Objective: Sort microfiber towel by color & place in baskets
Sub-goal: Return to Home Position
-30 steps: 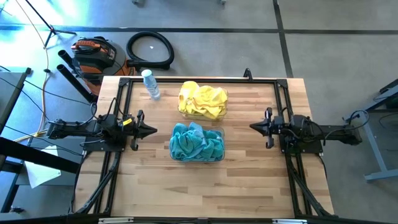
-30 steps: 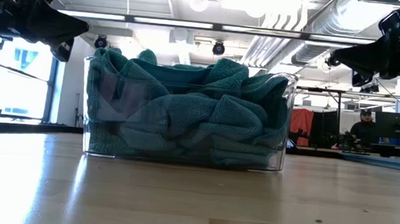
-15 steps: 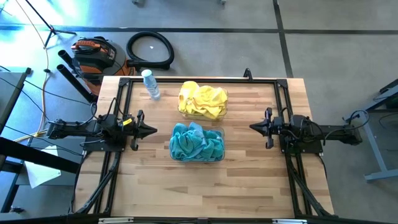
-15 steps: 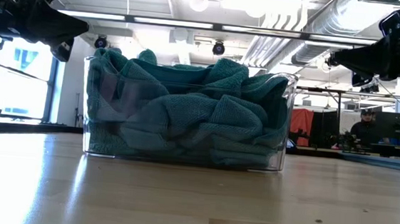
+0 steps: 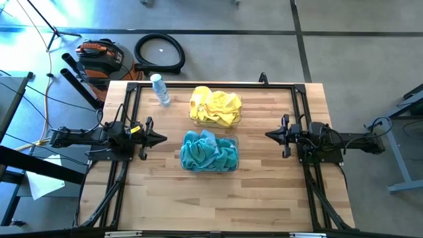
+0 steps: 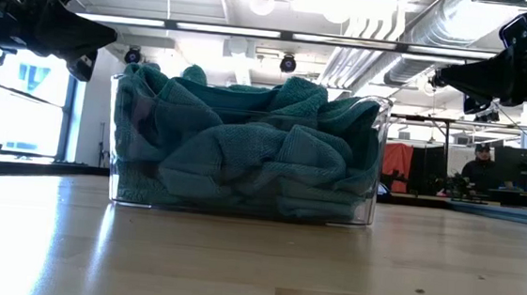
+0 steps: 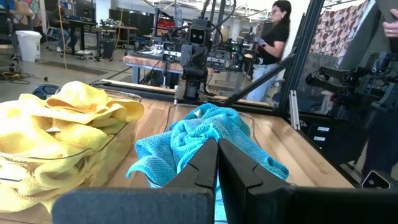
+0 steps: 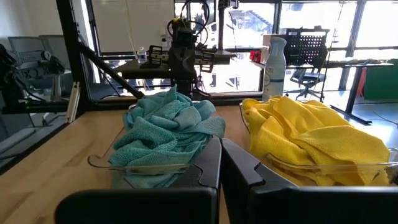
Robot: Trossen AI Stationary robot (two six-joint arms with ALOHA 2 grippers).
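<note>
Plainly, nothing soft is left loose on the table (image 5: 264, 192), so what matters now is how the two filled baskets lie from my fingers. I read the clock from above, with 12 at the far edge where the water bottle (image 5: 159, 89) stands.

My left fingers (image 5: 160, 139) are pressed together on nothing, hovering over the table's 9 o'clock side and pointing toward 3. My right fingers (image 5: 268, 135) are likewise clenched and empty at the 3 o'clock side, pointing toward 9. The two tips face each other across the middle.

The teal towels (image 5: 209, 152) fill the near basket (image 6: 374, 175), heaped above its rim. It sits between the two sets of fingers, at about 4 o'clock from the left ones and 8 o'clock from the right. Its long sides run roughly 9 to 3, in line with both arms. It lies near my left tips and somewhat farther from my right, touching neither.

The yellow towels (image 5: 215, 106) are piled in the far basket (image 8: 292, 169), just beside the teal one toward 12. That puts it at about 2 o'clock from my left fingers and 10 o'clock from my right.

I judge the sorting done, so the coming move calls for parking, not reaching.
</note>
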